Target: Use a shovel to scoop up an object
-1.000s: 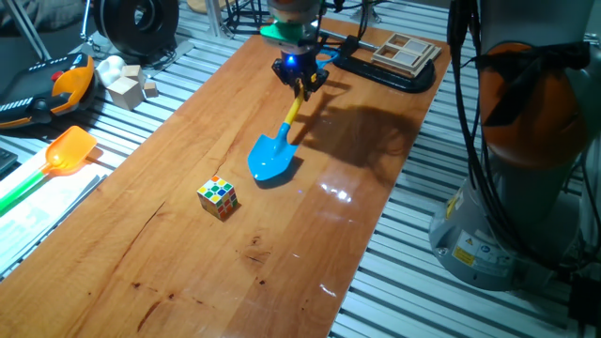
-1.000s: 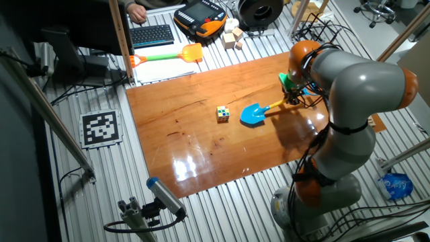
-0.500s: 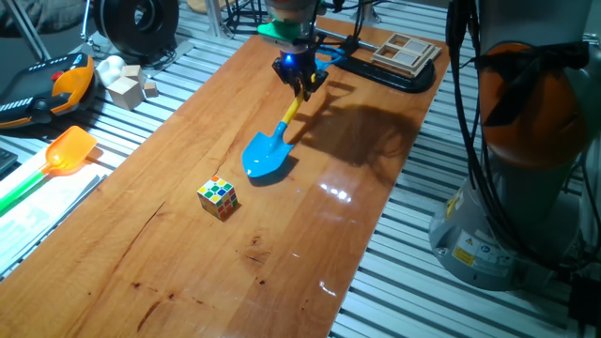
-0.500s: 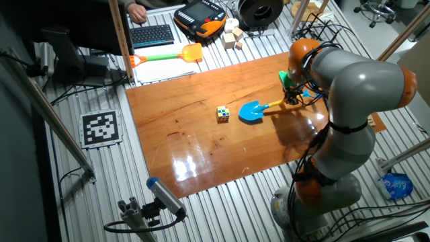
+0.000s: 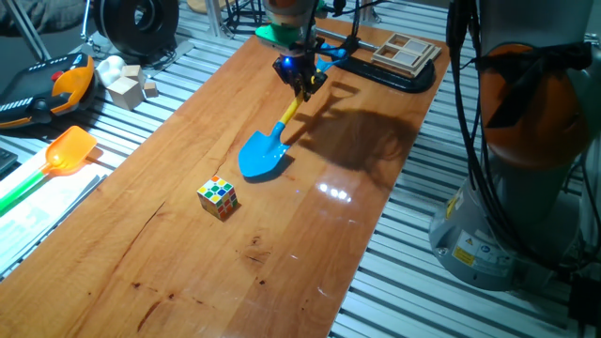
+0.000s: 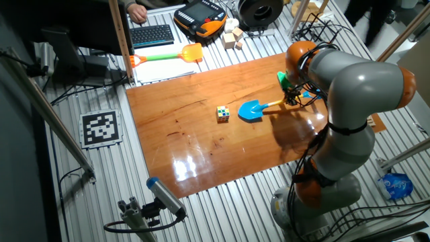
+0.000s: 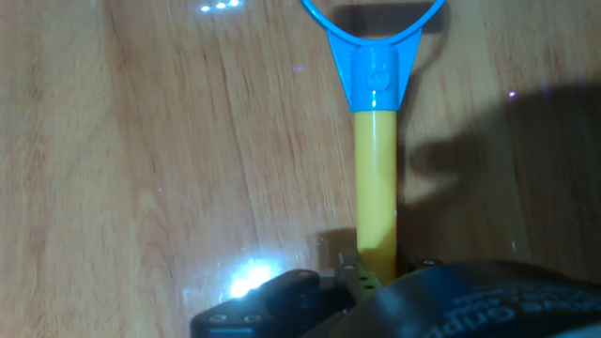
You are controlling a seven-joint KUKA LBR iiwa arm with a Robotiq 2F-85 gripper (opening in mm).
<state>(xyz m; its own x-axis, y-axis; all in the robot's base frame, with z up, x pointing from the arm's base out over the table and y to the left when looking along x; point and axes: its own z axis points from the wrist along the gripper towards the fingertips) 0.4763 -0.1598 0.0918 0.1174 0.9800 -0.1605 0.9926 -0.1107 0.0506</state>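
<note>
The shovel has a bright blue blade (image 5: 262,158) and a thin yellow shaft (image 5: 287,112). My gripper (image 5: 300,86) is shut on the shaft's upper end, and the blade hangs just above the wooden table (image 5: 188,253). The multicoloured cube (image 5: 217,197) sits on the table in front and left of the blade, a short gap away. In the other fixed view the blade (image 6: 250,111) lies just right of the cube (image 6: 223,113), with my gripper (image 6: 293,99) at the shaft's far end. The hand view shows the yellow shaft (image 7: 377,188) running up to the shovel's blue handle grip.
An orange scoop with a green handle (image 5: 56,158) lies left of the table, beside pale wooden blocks (image 5: 127,86). A tray with a wooden puzzle (image 5: 402,54) sits at the table's far end. The arm's base (image 5: 526,141) stands on the right. A keyboard (image 6: 151,34) lies beyond the table.
My gripper has turned the shovel slightly, swinging the blue blade closer to the cube. The cube has not moved.
</note>
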